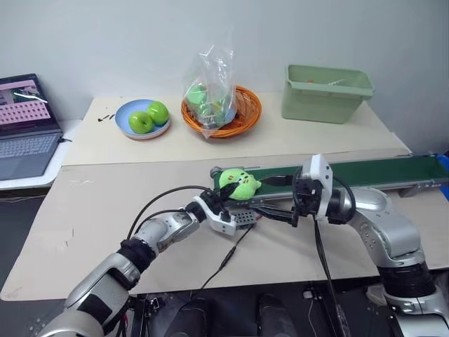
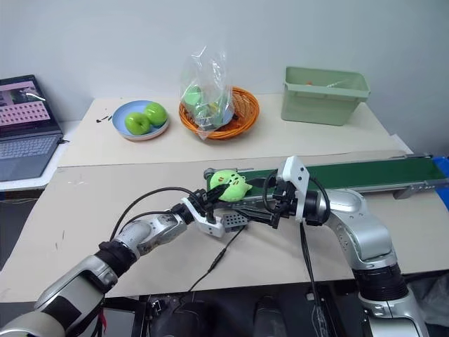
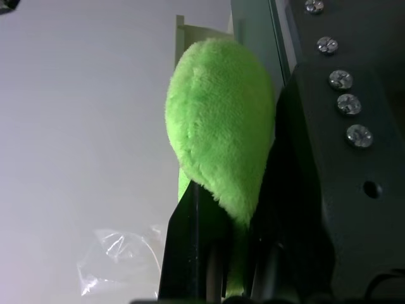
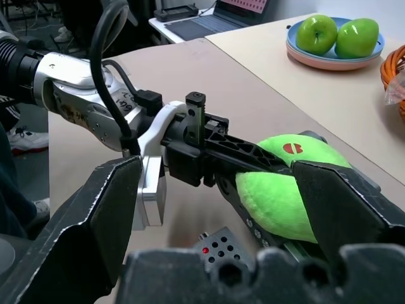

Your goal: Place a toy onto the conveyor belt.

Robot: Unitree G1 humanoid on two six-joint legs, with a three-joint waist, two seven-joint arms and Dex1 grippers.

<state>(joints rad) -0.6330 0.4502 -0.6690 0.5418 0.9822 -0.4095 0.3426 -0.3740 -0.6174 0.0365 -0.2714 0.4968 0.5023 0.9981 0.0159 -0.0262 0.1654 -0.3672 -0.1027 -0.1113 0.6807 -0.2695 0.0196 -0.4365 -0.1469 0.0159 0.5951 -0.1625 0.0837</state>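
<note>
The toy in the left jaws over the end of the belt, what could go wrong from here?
1. The toy sits at the very end of the conveyor belt, so on release it might roll off onto the table.
2. The right gripper, jaws open, is close beside the left gripper; the two could bump.
3. The plush may cling to the shut jaws.

The belt (image 1: 365, 170) lies bare and open to the right. Its left end is crowded: the toy (image 1: 239, 182), the left gripper (image 1: 223, 201) clamping it, and the right gripper (image 1: 277, 202) close beside. Basket (image 1: 245, 116), bin (image 1: 327, 92) and plate (image 1: 126, 117) stand well beyond, on the far side.
</note>
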